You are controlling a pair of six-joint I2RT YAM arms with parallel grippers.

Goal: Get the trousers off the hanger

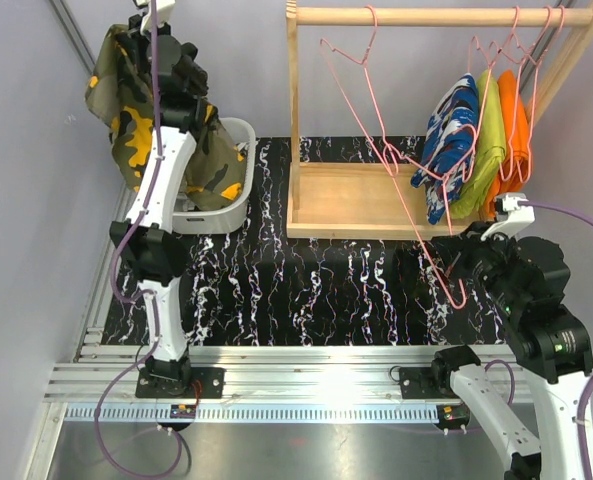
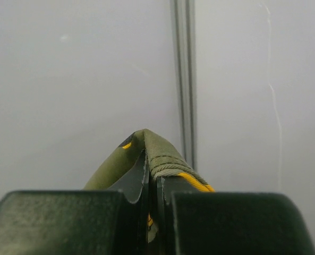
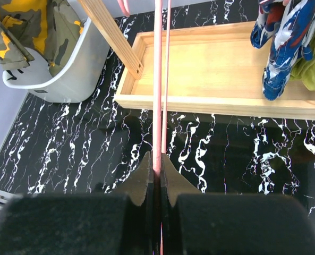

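- Currently: left gripper is clamped tight on a fold of the olive camouflage cloth trousers with yellow-orange patches. They hang from it, high over the pale grey plastic tub at the table's far left.
- Right gripper is closed on the bare pink wire hanger, which it holds stretched out from the wooden rack towards the near side.
- Judged step: drop the camouflage trousers into the tub.
- Method: lower the left wrist until the bulk of the cloth sits inside the tub wall, then open. From this height, part of the hem may drape over the rim.
- Centre over the tub first; in the top view some cloth hangs to the left of it.
- Keep the right arm motionless meanwhile, so the hanger does not swing.
- Remaining: the blue cloth trousers with white-red print hang on the rack, touching the lime-green garment.
- Black-white-grey pair: cannot be made out in these views.
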